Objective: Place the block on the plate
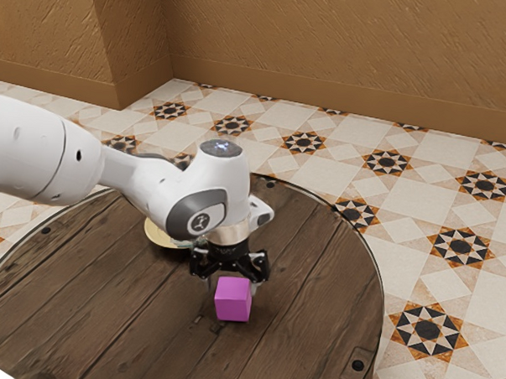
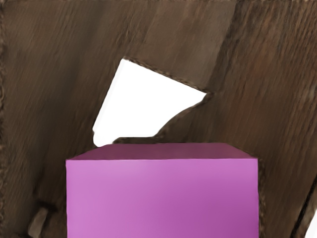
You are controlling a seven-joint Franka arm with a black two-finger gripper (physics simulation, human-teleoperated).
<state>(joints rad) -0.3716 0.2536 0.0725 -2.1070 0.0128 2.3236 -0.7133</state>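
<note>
My black gripper [image 1: 230, 267] points down over the dark round table, directly above and around the upper part of the pink block [image 1: 233, 299]. In the wrist view the block [image 2: 162, 198] is large at the lower edge, right under my hand. Whether it is gripped, and whether it touches the tabletop, I cannot tell. A pale yellowish plate [image 1: 160, 236] lies on the table behind the arm, toward the exterior view's left from the block, with part of it hidden by the wrist.
The round wooden table [image 1: 316, 285] extends around the block. A white object [image 1: 0, 374] is at the exterior view's lower left corner. The wrist view has a white shape [image 2: 141, 104] beyond the block, over the wood. Brown walls [image 1: 343, 51] stand behind the tiled floor.
</note>
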